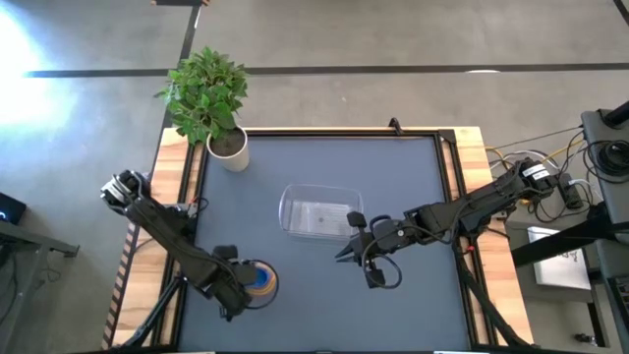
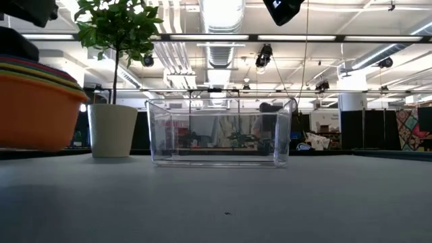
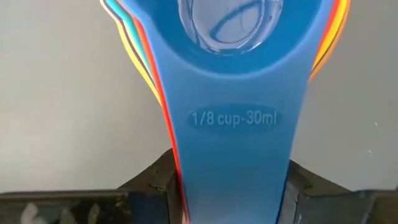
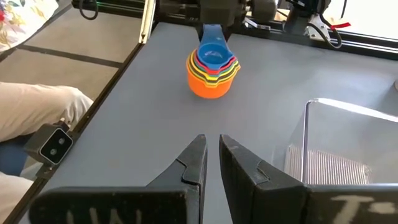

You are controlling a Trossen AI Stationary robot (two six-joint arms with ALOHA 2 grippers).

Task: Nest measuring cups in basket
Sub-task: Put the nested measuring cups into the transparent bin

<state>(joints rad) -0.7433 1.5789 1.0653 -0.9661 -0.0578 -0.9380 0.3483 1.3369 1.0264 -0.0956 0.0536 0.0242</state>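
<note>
**Nested cups in the left pincer's grip, basket standing bare**

Nearest the left wrist camera is the blue handle (image 3: 235, 143) of the smallest measuring cup, marked "1/8 cup-30ml", with the edges of red, yellow and orange handles fanned out beneath it. The left pincer (image 3: 233, 190) is closed on this bundle of handles, one dark finger (image 3: 155, 180) on each side.

The measuring cups (image 4: 212, 70) sit one inside another as a single stack held above the table (image 1: 324, 315), orange outermost and the blue one on top, with yellow, red and green rims showing between. From above, the stack (image 1: 261, 280) is near the table's front edge on the left side, with the left pincer (image 1: 239, 282) touching it. It is well apart from the basket.

The basket (image 1: 316, 213) stands near the middle of the table, upright on its base. Through its clear walls (image 2: 219, 131) nothing coloured shows inside; its ribbed floor (image 4: 333, 167) looks bare.

The right pincer (image 1: 351, 252) is just beside the basket's front right corner, pointing toward the stack. Its two fingers (image 4: 193, 168) are nearly together with only a narrow slit between them, and they hold nothing.

A white plant pot (image 1: 229, 149) with a leafy plant stands at the table's back left corner.
</note>
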